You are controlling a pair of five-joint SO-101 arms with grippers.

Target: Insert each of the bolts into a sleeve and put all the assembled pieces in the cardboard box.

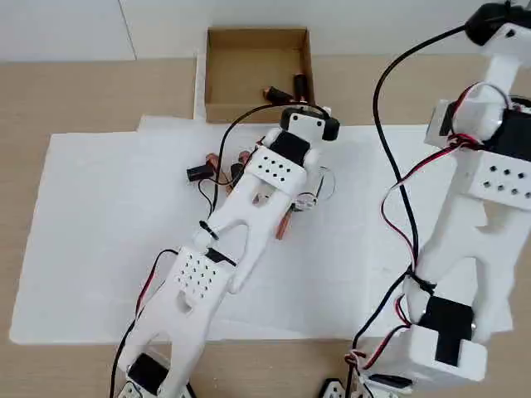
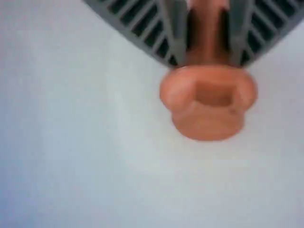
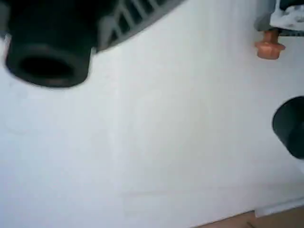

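My left fingers (image 2: 137, 23): clamped on the bolt (image 2: 209, 102) shank, head jutting past the tips, long axis in line with them. My right fingers (image 3: 137, 19): closed round a sleeve (image 3: 47, 57), bore open past the tips. Bolt and sleeve are well apart, with bare sheet (image 3: 142, 142) between them. I judge the axes need lining up. Box (image 1: 214, 75): beyond the left fingers.
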